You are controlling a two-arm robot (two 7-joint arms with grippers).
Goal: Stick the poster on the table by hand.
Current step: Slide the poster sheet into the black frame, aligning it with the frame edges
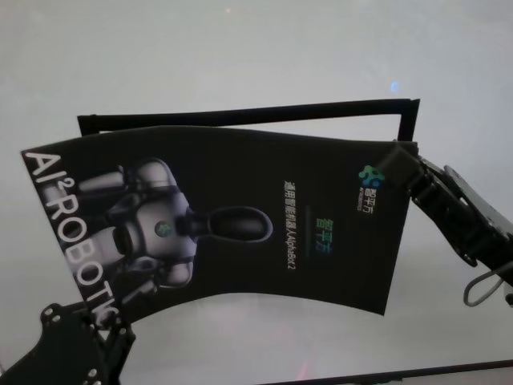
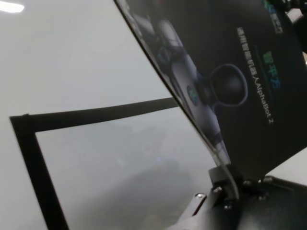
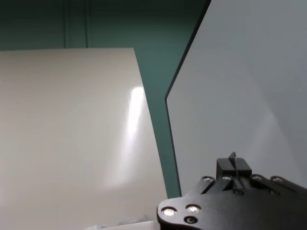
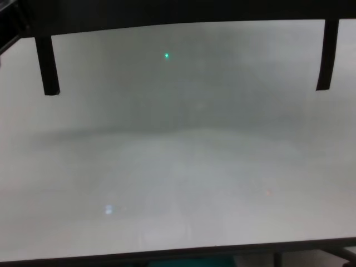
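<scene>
The poster, a black glossy sheet with a grey robot figure and white letters, hangs bowed above the table. My left gripper is shut on its near left corner. My right gripper is shut on its far right corner. In the left wrist view the poster rises slanted from the left gripper's clamp. In the right wrist view the right gripper pinches the sheet, seen edge-on as a thin line, over the table.
A narrow black strip frame lies on the table behind and under the poster; its side pieces show in the chest view, its corner in the left wrist view. A second pale surface stands beyond the table's edge.
</scene>
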